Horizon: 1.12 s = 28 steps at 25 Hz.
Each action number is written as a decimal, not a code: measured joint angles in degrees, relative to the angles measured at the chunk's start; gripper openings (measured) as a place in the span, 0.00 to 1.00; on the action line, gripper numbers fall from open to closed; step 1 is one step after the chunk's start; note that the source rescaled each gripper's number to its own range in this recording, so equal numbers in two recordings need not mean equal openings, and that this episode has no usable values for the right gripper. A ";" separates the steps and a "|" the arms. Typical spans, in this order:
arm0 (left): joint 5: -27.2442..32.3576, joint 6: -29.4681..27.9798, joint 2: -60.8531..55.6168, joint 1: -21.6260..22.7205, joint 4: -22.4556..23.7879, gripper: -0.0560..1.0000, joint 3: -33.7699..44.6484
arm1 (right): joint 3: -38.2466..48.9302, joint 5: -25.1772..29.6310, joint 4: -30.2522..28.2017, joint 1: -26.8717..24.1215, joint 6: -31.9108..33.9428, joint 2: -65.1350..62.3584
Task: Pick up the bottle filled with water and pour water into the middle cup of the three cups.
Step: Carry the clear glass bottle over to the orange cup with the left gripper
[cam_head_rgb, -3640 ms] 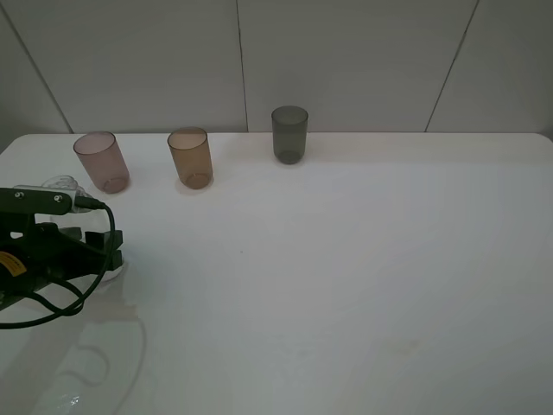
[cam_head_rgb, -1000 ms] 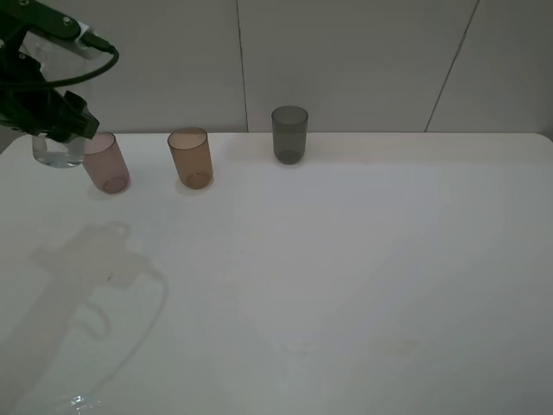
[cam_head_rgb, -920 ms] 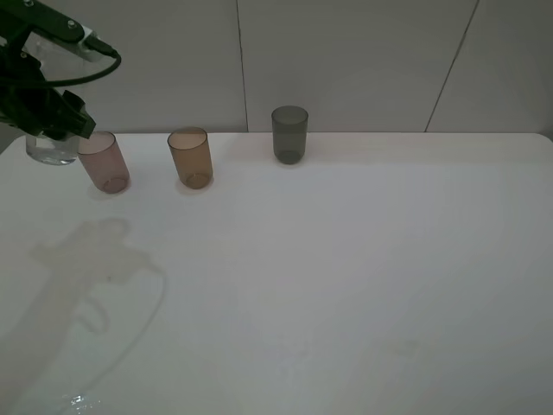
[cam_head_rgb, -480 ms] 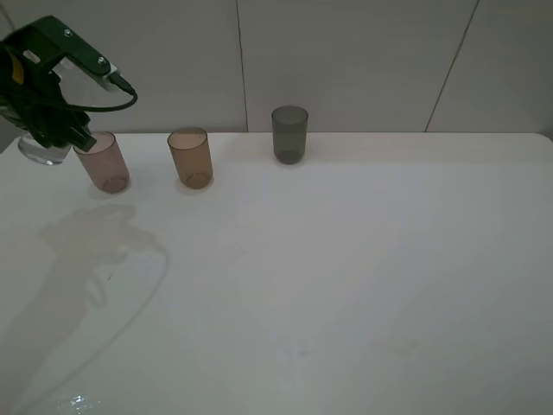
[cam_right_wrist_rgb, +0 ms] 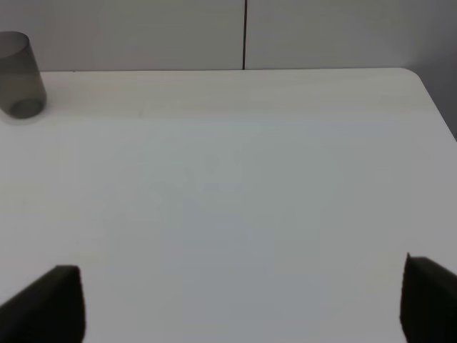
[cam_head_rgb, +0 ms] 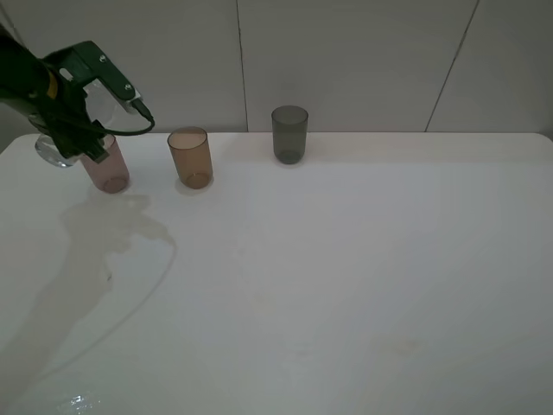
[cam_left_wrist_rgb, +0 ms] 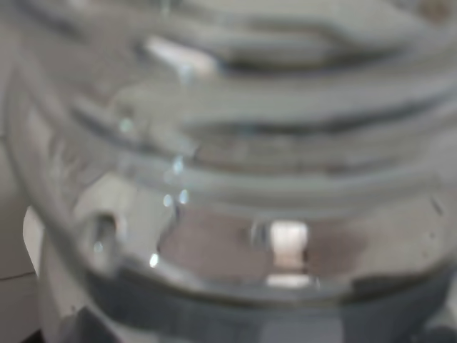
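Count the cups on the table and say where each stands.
3, in a row at the back: pinkish cup leftmost, amber cup in the middle, grey cup rightmost. None looks hidden.

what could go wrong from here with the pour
1. The small clear plastic bottle in the left gripper hangs by the pinkish-mauve translucent tumbler, not the amber-brown translucent tumbler; tipping now would likely fill the wrong cup or spill.
2. The gripper sits close to the mauve tumbler and could knock it when moving across.
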 joint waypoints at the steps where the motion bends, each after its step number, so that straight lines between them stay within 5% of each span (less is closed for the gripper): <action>1: 0.00 0.05 0.05 -0.52 0.52 0.06 0.00 | 0.00 0.00 0.00 0.00 0.00 0.00; 16: 4.58 8.52 1.88 -2.81 1.63 0.06 -4.99 | 0.00 0.00 0.00 0.00 0.00 0.00; 28: 3.33 23.75 5.61 -3.23 1.63 0.06 -8.50 | 0.00 0.00 0.00 0.00 0.00 0.00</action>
